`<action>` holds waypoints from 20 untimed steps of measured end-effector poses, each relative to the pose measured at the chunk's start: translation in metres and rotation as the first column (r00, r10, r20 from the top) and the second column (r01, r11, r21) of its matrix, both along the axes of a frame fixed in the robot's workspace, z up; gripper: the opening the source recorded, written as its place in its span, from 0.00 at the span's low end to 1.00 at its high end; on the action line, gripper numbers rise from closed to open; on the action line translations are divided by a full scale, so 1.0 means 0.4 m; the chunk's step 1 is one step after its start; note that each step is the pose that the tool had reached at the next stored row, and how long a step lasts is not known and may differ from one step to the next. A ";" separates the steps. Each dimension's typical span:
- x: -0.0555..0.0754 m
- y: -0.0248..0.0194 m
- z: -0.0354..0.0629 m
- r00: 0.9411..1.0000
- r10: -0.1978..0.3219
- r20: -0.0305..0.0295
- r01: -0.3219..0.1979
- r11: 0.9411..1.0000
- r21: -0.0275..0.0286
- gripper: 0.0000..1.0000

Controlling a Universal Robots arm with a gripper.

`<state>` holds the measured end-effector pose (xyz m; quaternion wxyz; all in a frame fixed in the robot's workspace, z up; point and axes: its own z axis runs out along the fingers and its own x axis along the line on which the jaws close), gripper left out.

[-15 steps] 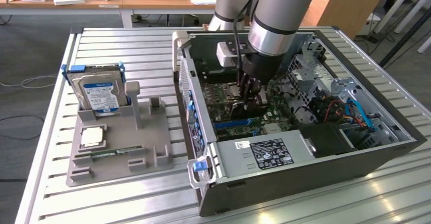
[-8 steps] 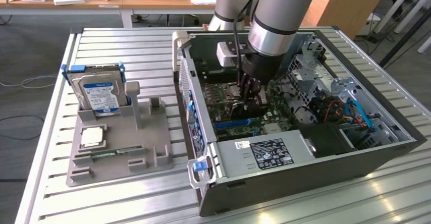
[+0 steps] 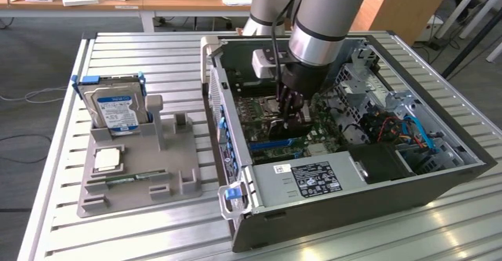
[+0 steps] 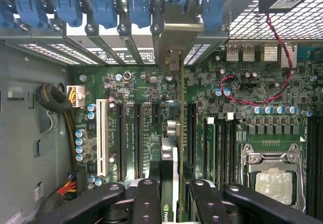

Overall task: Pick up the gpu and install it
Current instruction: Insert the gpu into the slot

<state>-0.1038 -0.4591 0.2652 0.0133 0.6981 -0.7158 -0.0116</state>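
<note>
My gripper (image 3: 293,119) reaches down into the open computer case (image 3: 353,208), over the green motherboard (image 3: 263,111). It is shut on the gpu (image 4: 171,151), a thin dark card seen edge-on between the two black fingers (image 4: 147,196). The card stands upright on its edge among the long expansion slots (image 4: 137,138). Its silver end bracket (image 4: 175,32) sits against the case's rear slot openings, between the blue clips (image 4: 103,9). Whether the card's edge is seated in a slot I cannot tell.
Outside the case, a grey fixture (image 3: 133,187) holds a silver hard drive in a blue frame (image 3: 116,107), a slim green memory stick (image 3: 129,177) and a small square chip (image 3: 107,159). Inside are the power supply (image 3: 310,178), cables (image 3: 384,129) and the processor socket (image 4: 272,176).
</note>
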 end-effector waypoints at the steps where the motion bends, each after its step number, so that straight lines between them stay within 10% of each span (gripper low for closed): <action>1: 0.000 0.000 0.000 1.000 0.000 0.000 0.000 1.000 0.000 0.27; 20: -0.002 0.000 -0.012 1.000 -0.001 0.000 0.001 1.000 0.000 0.27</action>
